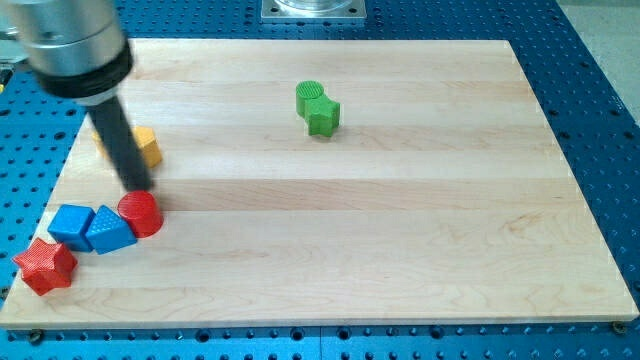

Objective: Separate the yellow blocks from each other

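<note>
A yellow block (149,147) lies near the board's left edge, just right of my dark rod. A sliver of yellow (100,141) shows on the rod's left side; I cannot tell whether it is a second block, and its shape is hidden behind the rod. My tip (137,190) rests on the board just below the yellow pieces and right above the red cylinder (141,213). Whether the rod touches the yellow pieces cannot be told.
A blue cube (72,224) and a second blue block (110,230) lie left of the red cylinder, touching in a row. A red star (45,266) sits at the lower left corner. Two green blocks (318,107) touch at the top middle. The wooden board (400,240) ends near the star.
</note>
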